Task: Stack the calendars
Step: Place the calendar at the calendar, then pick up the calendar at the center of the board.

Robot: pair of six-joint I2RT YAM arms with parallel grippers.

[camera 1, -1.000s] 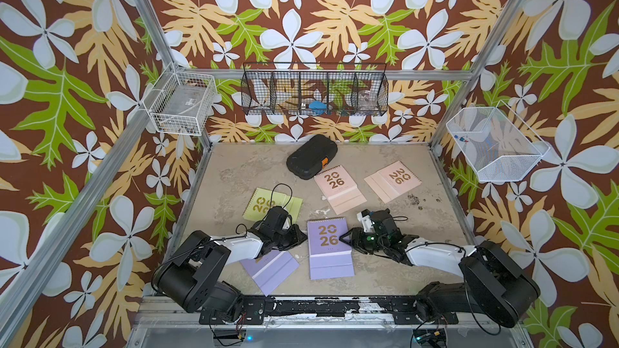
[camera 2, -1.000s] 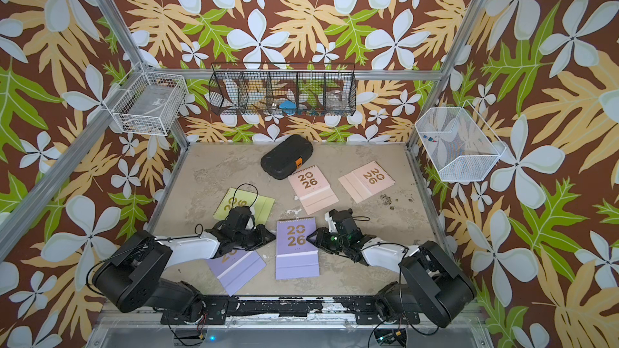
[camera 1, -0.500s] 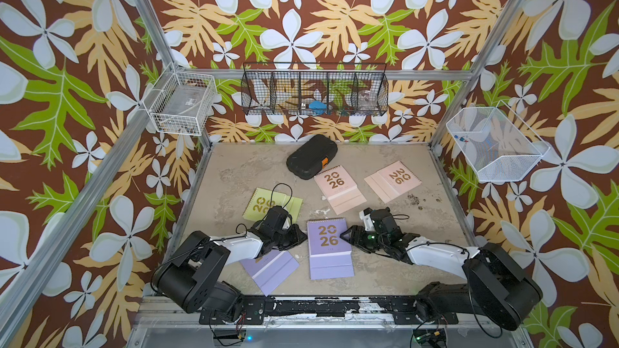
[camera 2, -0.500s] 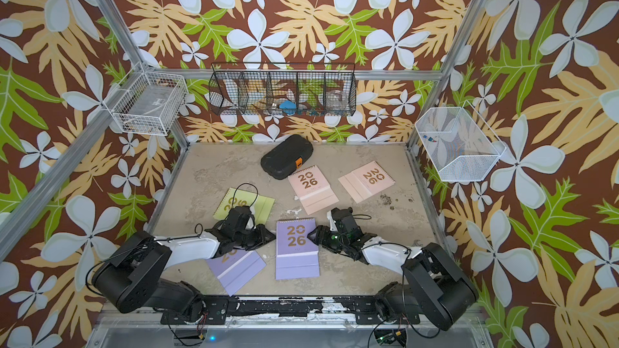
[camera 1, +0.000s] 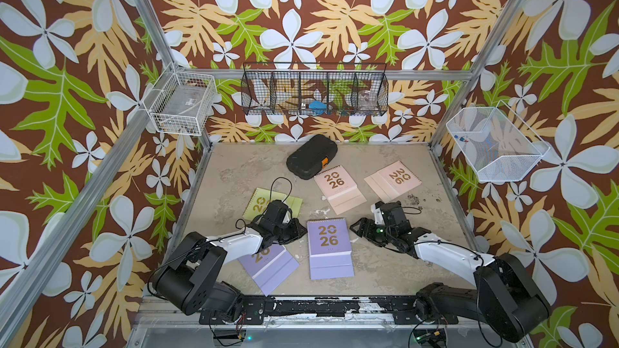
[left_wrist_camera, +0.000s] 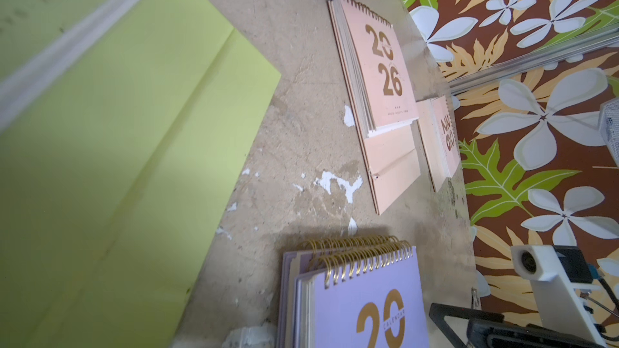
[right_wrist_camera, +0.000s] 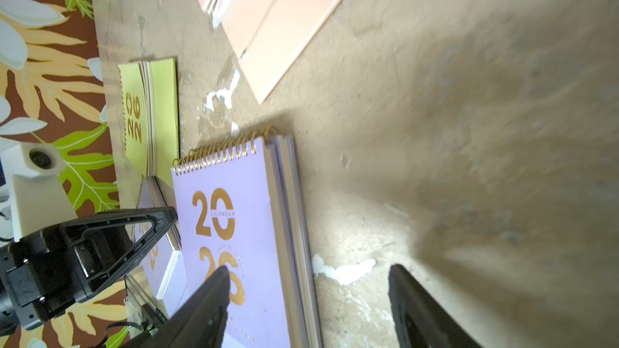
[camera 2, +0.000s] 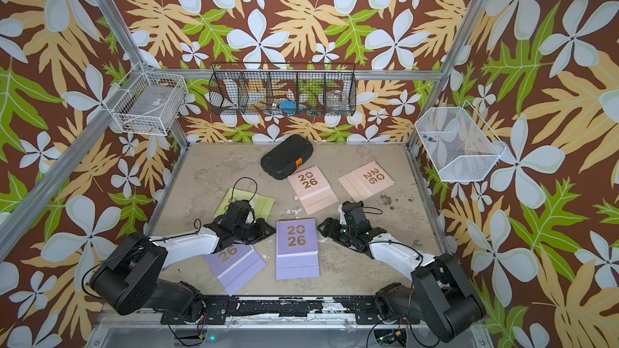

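Two lilac calendars (camera 1: 330, 249) lie stacked at the front middle, with both gold spirals showing in the left wrist view (left_wrist_camera: 361, 299). My right gripper (right_wrist_camera: 308, 282) is open at the stack's right edge, both fingers over bare table, gripping nothing. My left gripper (camera 1: 301, 229) is shut beside the stack's left edge. Another lilac calendar (camera 1: 271, 264) lies partly under the left arm. The lime green calendar (camera 1: 258, 202) lies behind that arm. Two pale pink calendars (camera 1: 338, 189) (camera 1: 392, 179) lie further back.
A black rounded case (camera 1: 311, 159) with an orange tab sits at the back, touching the nearer pink calendar's spiral. Wire baskets hang on the left wall (camera 1: 181, 102), back wall (camera 1: 315, 95) and right wall (camera 1: 492, 145). The table (camera 1: 385, 262) is worn with white chips.
My right gripper's jaws have spread wider at the right edge of the lilac stack. The left arm has risen slightly, and the calendars have stayed put.
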